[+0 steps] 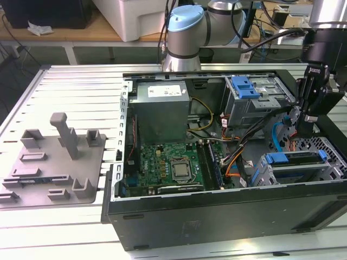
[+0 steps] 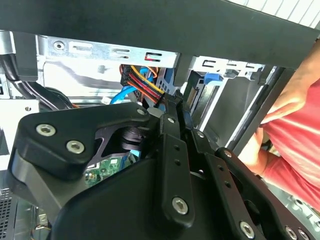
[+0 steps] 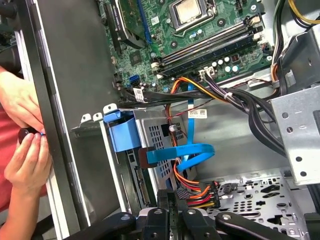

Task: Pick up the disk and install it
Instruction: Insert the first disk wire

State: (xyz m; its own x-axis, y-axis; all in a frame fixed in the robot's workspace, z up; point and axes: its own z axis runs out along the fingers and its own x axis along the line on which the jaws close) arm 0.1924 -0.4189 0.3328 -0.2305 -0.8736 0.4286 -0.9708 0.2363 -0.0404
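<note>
Pincer (image 1: 304, 129) hanging inside the PC case (image 1: 217, 216) at the exterior view's right, fingers closing together on the black power connector (image 3: 184, 191) with red-yellow wires. Disk (image 1: 295, 158) sitting in the lower drive cage – blue carrier on, near the pincer

Nothing on my feeds comes through clearly enough for me to read out. In the exterior view, the grey power supply (image 1: 161, 111) carries a white sticker (image 1: 165, 90) on its top face, and its print is too fine for me. A short line of white lettering (image 1: 313, 70) runs across the black housing above the gripper (image 1: 305, 129). In the first wrist view, a small white tag (image 3: 198, 113) with dark print sits among the cables. The green motherboard (image 3: 200, 30) bears tiny white markings beside its parts, none of which I can make out.
</note>
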